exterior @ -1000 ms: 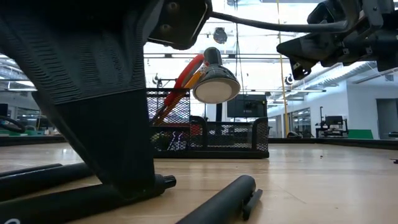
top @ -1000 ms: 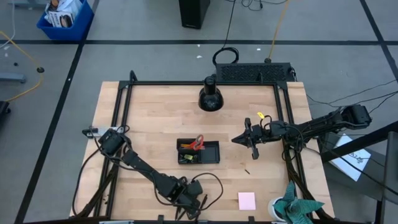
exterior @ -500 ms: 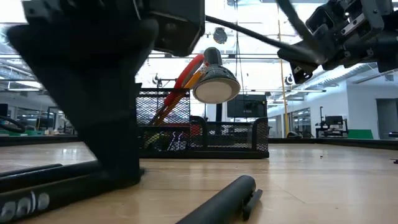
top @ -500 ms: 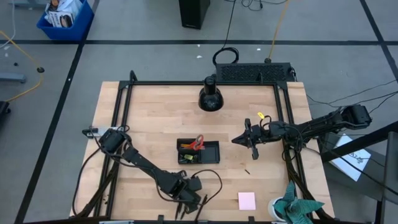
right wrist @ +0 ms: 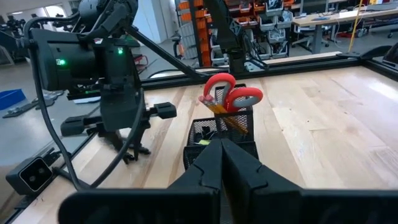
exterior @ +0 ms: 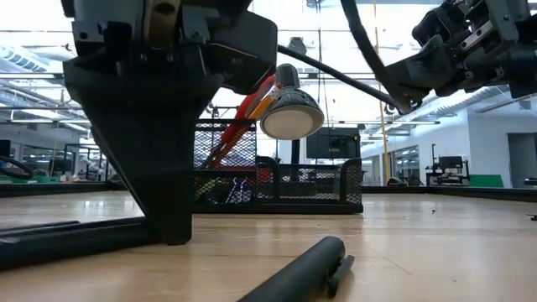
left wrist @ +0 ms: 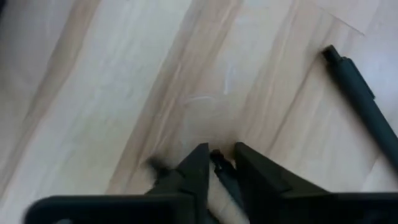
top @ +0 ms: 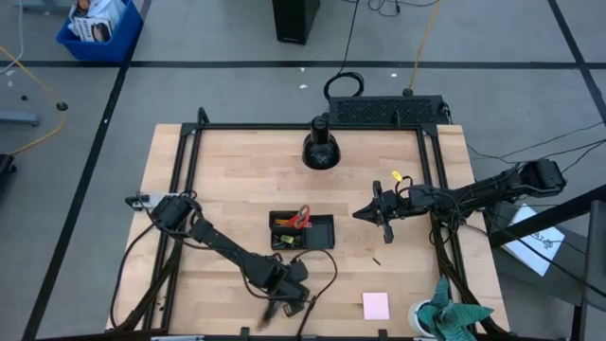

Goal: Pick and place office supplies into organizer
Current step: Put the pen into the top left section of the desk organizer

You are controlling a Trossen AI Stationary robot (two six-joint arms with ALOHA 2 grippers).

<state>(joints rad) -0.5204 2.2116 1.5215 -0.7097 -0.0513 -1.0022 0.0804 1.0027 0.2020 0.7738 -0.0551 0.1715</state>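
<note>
Red-handled scissors (top: 300, 216) already stand in the organizer (top: 318, 233); left gripper (left wrist: 219, 160) jaws pinch a dark pen (left wrist: 225, 177) on the desk (top: 237, 180), right gripper (top: 378, 214) jaws pressed together, pink sticky-note pad (top: 376, 305) remains.

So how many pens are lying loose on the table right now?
3. Two pens lie at the left gripper, near the table's front edge. The third pen lies on the wood beside it. Others may be hidden in the organizer.

The left gripper (left wrist: 219, 163) has narrowed its jaws around a thin dark pen (left wrist: 225, 176).
</note>
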